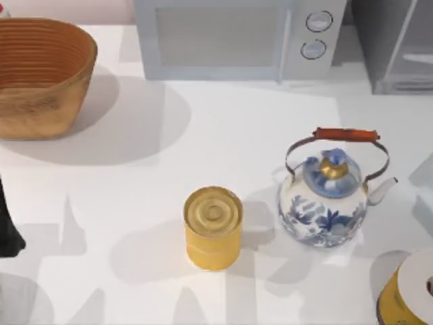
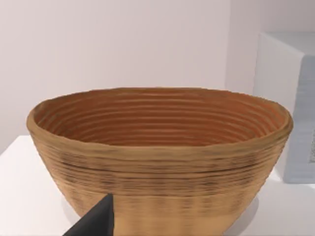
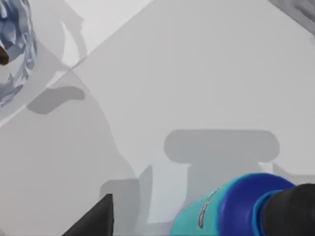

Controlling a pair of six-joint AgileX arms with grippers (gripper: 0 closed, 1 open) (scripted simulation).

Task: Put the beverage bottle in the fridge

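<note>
White tabletop point(image 1: 135, 203) crowded with wicker basket point(image 1: 40, 74), microwave point(image 1: 237, 37), yellow can point(image 1: 213, 227) and blue-and-white kettle point(image 1: 328, 200). Grey fridge point(image 1: 396, 44) at far right corner. Teal beverage bottle point(image 3: 221, 211) close beneath right gripper point(image 3: 157, 223), grasp impossible to tell. Left arm point(image 1: 8, 223) parked at left edge, facing basket.

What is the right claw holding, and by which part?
Cannot be told: a teal bottle with a blue collar lies by the right claw, but no grip shows. Left arm parked at the table's left edge.
</note>
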